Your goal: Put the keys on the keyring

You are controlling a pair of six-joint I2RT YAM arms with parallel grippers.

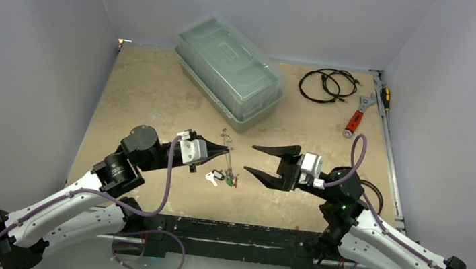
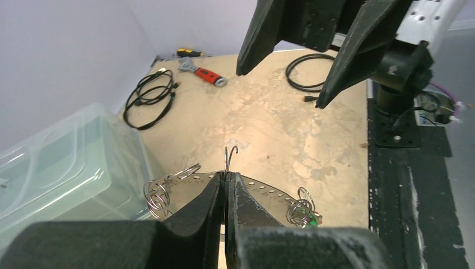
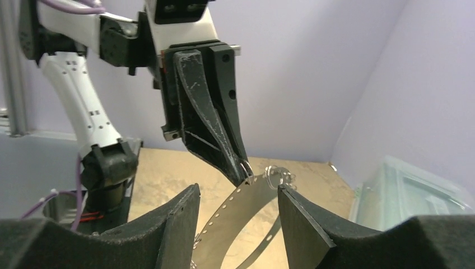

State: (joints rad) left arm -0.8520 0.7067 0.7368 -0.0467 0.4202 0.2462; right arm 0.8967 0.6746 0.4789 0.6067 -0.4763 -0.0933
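Observation:
My left gripper (image 1: 228, 151) is shut on the rim of the keyring (image 1: 226, 140), a thin silver plate with small holes, and holds it upright on edge above the table. In the left wrist view the gripper (image 2: 226, 178) pinches the plate (image 2: 269, 193) beside a wire loop, and small split rings (image 2: 158, 199) hang at both ends. Green and red bits show at the ring's lower end; a key with a black tag lies apart on the table. My right gripper (image 1: 250, 159) is open and empty, facing the ring (image 3: 241, 213) just short of it.
A clear plastic lidded box (image 1: 229, 72) stands at the back middle. A coiled black cable (image 1: 325, 85), a red-handled wrench (image 1: 357, 117) and a screwdriver (image 1: 385, 97) lie at the back right. A metal rail runs along the table's right edge.

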